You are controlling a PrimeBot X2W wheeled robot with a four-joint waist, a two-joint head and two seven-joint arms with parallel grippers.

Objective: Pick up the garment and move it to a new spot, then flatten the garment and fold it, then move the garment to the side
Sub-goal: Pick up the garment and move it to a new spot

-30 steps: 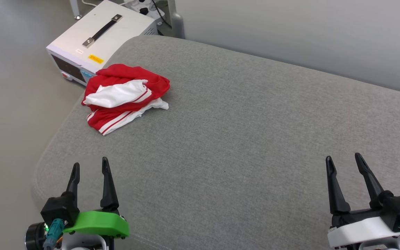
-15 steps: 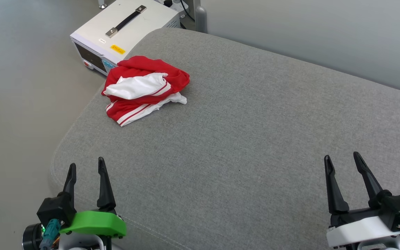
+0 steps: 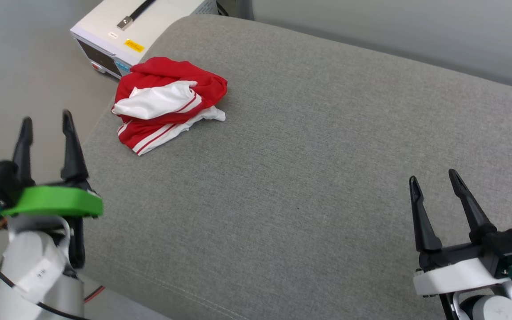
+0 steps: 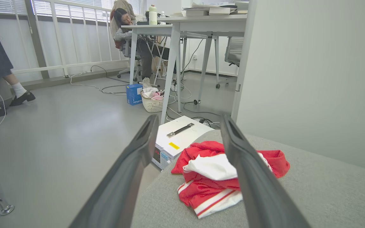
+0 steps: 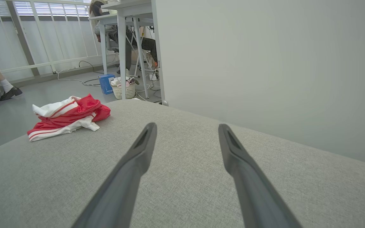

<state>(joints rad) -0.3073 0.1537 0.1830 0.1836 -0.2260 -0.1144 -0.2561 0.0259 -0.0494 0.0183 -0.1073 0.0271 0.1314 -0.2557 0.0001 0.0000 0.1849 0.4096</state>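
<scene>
1. Upholstery [image 3: 309,178]: grey woven cushion, broad and level, rounded at its far-left corner. It bears the garment. The wide stretch of weave towards the right looks to me good ground for spreading cloth.
2. Panel [image 3: 394,26]: pale wall along the far side, of no concern to the reach.
3. Case [image 3: 158,20]: white, with a black handle and a yellow label, on the floor just beyond the far-left corner. It is near the garment but apart from it, and I judge it the one thing to mind if a lift swings far or left.
4. Garment [image 3: 167,104]: red with a white sleeve and striped trim, crumpled in a heap at the cushion's far-left corner, close to the left edge.
   - Judged light, limp and rather slick, so it should sag and unfurl once lifted.
   - Best hold, I think, is the thick red ridge at the heap's far side or the striped hem jutting out near.
   - The white sleeve lies loose on top and might slide off alone.
5. Left claw [image 3: 46,119]: jaws wide apart, empty, blurred. It hangs over the floor just off the cushion's left edge, fingers pointing at the heap. Only the rounded edge lies between.
6. Right claw [image 3: 432,175]: jaws wide apart, empty, over the near right, well apart from the garment.
</scene>
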